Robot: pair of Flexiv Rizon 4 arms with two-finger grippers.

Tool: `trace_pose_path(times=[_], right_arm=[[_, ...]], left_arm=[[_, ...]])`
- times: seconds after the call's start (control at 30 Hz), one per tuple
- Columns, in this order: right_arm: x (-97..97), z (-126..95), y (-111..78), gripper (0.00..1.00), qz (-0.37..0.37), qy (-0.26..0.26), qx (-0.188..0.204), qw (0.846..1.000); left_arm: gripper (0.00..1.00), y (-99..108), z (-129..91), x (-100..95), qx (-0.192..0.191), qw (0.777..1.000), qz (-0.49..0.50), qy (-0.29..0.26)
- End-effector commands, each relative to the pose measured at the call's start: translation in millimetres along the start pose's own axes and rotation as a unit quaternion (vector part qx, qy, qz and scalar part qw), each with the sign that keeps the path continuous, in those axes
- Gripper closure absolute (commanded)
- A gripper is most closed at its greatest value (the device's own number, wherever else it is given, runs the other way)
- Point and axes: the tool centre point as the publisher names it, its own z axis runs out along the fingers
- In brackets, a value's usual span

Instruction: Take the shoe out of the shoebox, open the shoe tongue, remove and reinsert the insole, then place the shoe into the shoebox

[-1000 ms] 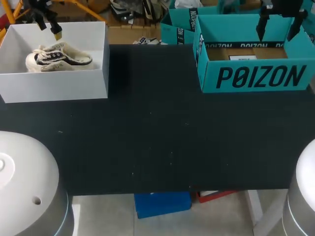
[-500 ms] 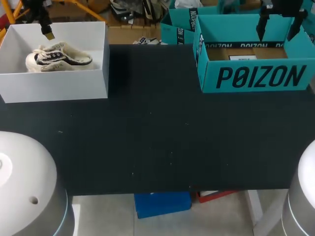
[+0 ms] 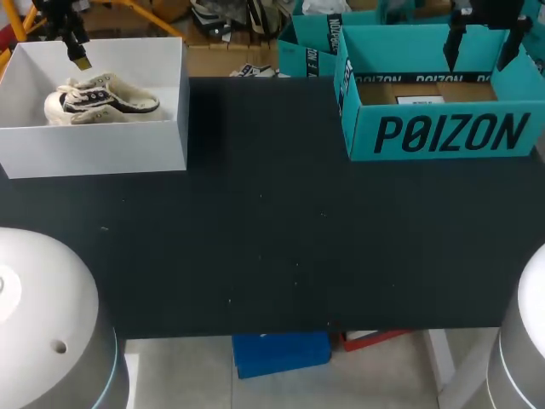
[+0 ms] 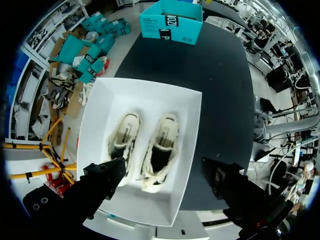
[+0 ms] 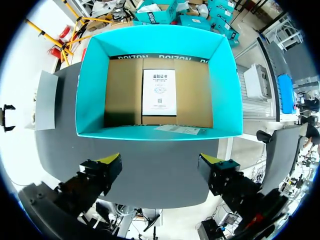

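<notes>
A white shoebox [image 3: 94, 145] stands at the table's far left corner. In the left wrist view two cream shoes with dark trim lie side by side in it, one [image 4: 125, 141] next to the other [image 4: 163, 145]; the head view shows them as one pale bundle [image 3: 102, 100]. My left gripper [image 3: 70, 41] hangs open above the box's back part, and its fingers are high above the shoes. My right gripper [image 3: 483, 41] hangs open over a teal box [image 3: 443, 132] at the far right, well above its floor [image 5: 160, 166].
The teal box [image 5: 90, 90] is open-topped, with a brown cardboard floor and a white printed sheet [image 5: 159, 91] lying on it. A black table top [image 3: 272, 239] stretches between the two boxes. My arms' pale bases [image 3: 43, 324] fill the near corners.
My left gripper has shifted a little to the left over the white shoebox. The right gripper and the shoes have not moved.
</notes>
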Motion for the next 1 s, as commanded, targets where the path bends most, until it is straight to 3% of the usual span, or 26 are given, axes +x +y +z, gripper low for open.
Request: trace_pose_path(times=[0.03, 0.13, 0.37, 0.53, 0.83, 1.0], right_arm=[[0.1, -0.2, 0.0, 0.0, 0.0, 0.0, 0.0, 1.0], [0.1, -0.2, 0.0, 0.0, 0.0, 0.0, 0.0, 1.0], [0.1, -0.2, 0.0, 0.0, 0.0, 0.0, 0.0, 1.0], [0.1, -0.2, 0.0, 0.0, 0.0, 0.0, 0.0, 1.0], [0.1, -0.2, 0.0, 0.0, 0.0, 0.0, 0.0, 1.0], [0.1, -0.2, 0.0, 0.0, 0.0, 0.0, 0.0, 1.0]], left_arm=[[0.0, 1.8, -6.0, -2.9, -0.009, 1.0, 0.005, -0.005], [0.0, 7.1, -10.3, -14.6, -0.017, 1.0, 0.007, -0.022], [0.0, 11.9, 3.5, -32.7, -0.027, 0.999, 0.007, -0.025], [0.0, 13.9, 26.7, -38.1, -0.022, 0.999, 0.03, -0.022], [0.0, 16.8, 74.6, -40.8, -0.05, 0.997, 0.047, -0.047], [0.0, 17.4, 93.2, -32.9, -0.052, 0.996, 0.056, -0.051]])
